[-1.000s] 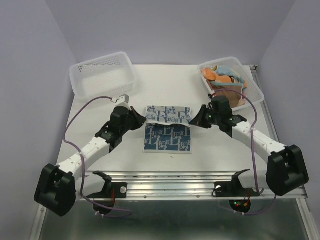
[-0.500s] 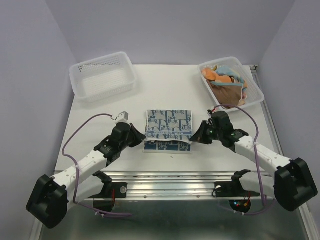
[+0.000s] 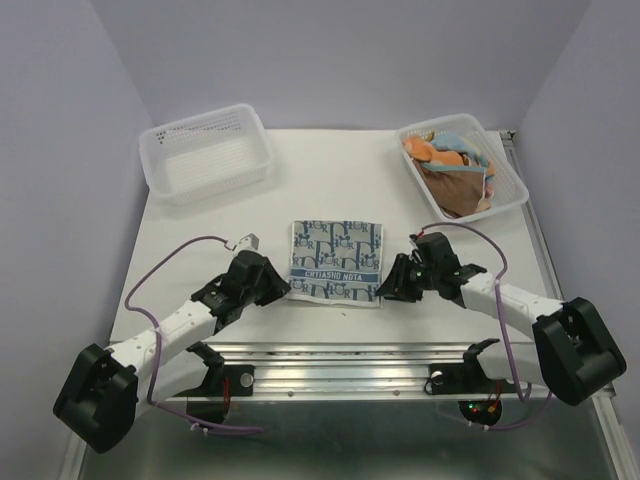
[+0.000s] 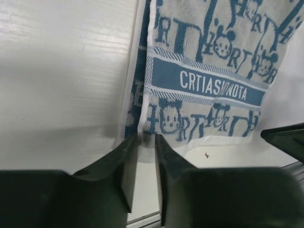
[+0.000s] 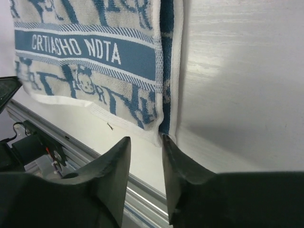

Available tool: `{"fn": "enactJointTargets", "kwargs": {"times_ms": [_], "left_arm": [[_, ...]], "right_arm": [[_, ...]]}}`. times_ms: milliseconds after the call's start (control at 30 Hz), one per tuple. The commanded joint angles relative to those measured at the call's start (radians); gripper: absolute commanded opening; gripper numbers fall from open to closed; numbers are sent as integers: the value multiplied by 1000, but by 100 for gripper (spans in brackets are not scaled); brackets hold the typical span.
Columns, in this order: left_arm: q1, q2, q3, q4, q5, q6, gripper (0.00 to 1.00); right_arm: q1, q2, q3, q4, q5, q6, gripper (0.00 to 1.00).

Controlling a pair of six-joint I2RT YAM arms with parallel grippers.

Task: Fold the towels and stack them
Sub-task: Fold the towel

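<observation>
A blue-white patterned towel (image 3: 336,262) lies folded in half on the white table, its lettered blue band across the near part. It also shows in the left wrist view (image 4: 209,85) and the right wrist view (image 5: 90,52). My left gripper (image 3: 283,290) sits low at the towel's near left corner, its jaws a narrow gap apart with the corner at the tips (image 4: 146,140). My right gripper (image 3: 385,290) is at the near right corner, open, with the corner just beyond its tips (image 5: 145,140). More towels (image 3: 450,165), orange, light blue and brown, lie piled in a basket.
A white perforated basket (image 3: 510,190) at the back right holds the towel pile. An empty white basket (image 3: 208,150) stands at the back left. A metal rail (image 3: 350,352) runs along the table's near edge, nearer to me than both grippers.
Both grippers have carried the towel's far edge toward me, folding it in half. The fold now lies flat and both sets of jaws have parted at the near corners.
</observation>
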Motion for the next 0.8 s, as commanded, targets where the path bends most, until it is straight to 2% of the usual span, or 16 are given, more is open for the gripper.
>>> {"fn": "enactJointTargets", "kwargs": {"times_ms": [0,33,100,133,200,300,400,567,700,767], "left_arm": [[-4,-11,19,-79,0,19,44],[-4,-12,35,-111,0,21,55],[-4,-31,55,-128,-14,36,70],[-4,-35,77,-123,-14,44,99],[-4,-29,123,-119,-37,70,99],[-1,41,184,-81,-109,119,99],[29,181,296,-41,-128,191,99],[109,435,480,4,-79,269,98],[135,564,578,15,-71,311,90],[139,624,623,13,-65,326,85]], "right_arm": [[8,-12,-16,31,-27,-20,47],[8,-18,2,5,-23,-35,57],[8,-32,26,-22,-9,-57,64],[8,-41,62,-48,22,-86,68],[8,-38,111,-77,66,-125,73],[7,5,209,-97,143,-170,100],[8,101,327,-100,227,-221,100],[7,286,517,-154,369,-310,100],[3,413,631,-183,456,-348,100],[2,479,692,-219,507,-365,96]]}}
